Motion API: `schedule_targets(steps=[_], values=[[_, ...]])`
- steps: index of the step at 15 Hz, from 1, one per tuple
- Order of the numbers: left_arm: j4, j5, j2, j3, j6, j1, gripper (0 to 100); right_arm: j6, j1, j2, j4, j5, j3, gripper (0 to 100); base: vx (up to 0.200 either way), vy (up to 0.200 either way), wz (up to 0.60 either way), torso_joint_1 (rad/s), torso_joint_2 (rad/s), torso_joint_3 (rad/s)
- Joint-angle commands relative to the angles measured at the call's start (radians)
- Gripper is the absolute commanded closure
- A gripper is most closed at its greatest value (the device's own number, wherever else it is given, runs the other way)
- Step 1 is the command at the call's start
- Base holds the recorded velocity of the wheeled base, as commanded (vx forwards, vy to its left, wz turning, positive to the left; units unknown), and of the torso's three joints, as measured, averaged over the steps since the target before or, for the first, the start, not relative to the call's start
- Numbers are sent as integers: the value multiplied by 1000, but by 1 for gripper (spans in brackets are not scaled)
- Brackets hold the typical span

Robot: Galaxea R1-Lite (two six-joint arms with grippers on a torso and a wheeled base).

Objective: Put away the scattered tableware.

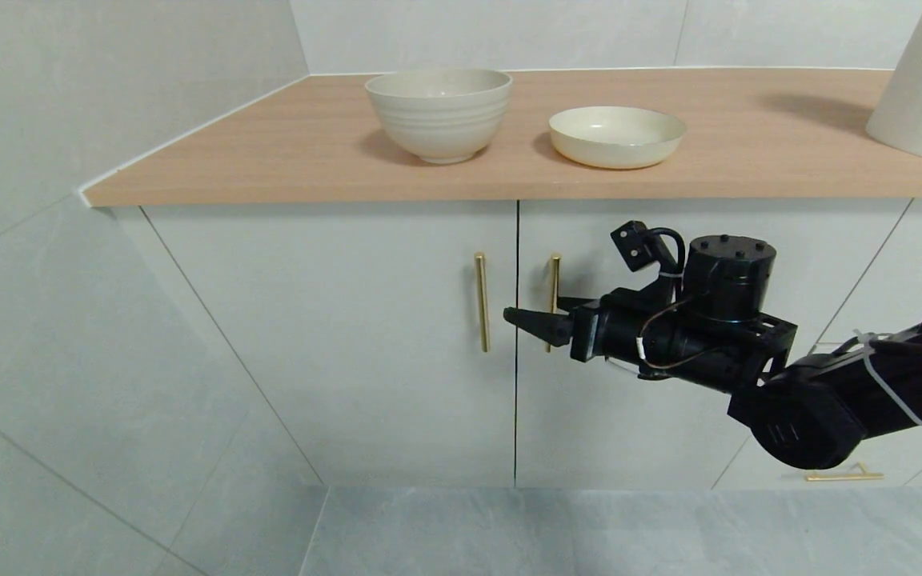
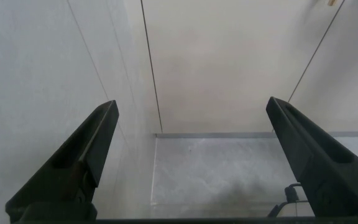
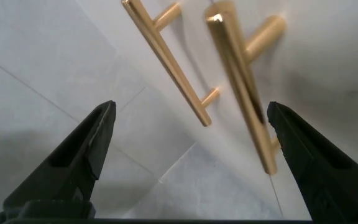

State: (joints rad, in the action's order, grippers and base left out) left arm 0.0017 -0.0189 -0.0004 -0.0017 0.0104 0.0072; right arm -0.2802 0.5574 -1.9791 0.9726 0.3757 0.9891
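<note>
Deep bowl (image 1: 438, 112): cream, with faint ribbed horizontal bands. Shallow bowl (image 1: 616, 136): plain pale yellow-cream. Bench (image 1: 269, 152): light tan wood grain. Cabinet doors (image 1: 333, 344): plain off-white, with shiny gold bar handles (image 1: 481, 302). Right claw (image 1: 537, 318): matte black. Floor (image 1: 589, 528): mottled grey tile.

One deep bowl (image 1: 438, 112), one shallow dish (image 1: 616, 134), two upright gold handles (image 1: 482, 302) (image 1: 555, 276), one horizontal gold handle (image 1: 843, 477), one wooden countertop (image 1: 269, 152)

A wooden tabletop (image 1: 309, 152) tops white cabinet doors (image 1: 333, 336) (two upright brass handles (image 1: 482, 302) side by side), between pale grey tiled walls (image 1: 69, 96) and floor (image 1: 589, 532).
</note>
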Motion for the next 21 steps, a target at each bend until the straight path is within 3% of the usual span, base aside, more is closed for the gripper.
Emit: schedule_targets(steps=[1, 7, 13, 21], values=[[0, 1, 0, 0, 0, 0, 0, -4, 10, -12, 14, -1, -3, 0, 0, 0, 0, 0, 0, 0], [0, -1, 0, 0, 0, 0, 0, -70, 35, 34, 15, 15, -41, 0, 0, 0, 0, 0, 0, 0], [0, 1, 0, 0, 0, 0, 0, -77, 45, 112, 15, 97, -122, 0, 0, 0, 0, 0, 0, 0], [0, 1, 0, 0, 0, 0, 0, -79, 73, 281, 18, 143, -376, 0, 0, 0, 0, 0, 0, 0]])
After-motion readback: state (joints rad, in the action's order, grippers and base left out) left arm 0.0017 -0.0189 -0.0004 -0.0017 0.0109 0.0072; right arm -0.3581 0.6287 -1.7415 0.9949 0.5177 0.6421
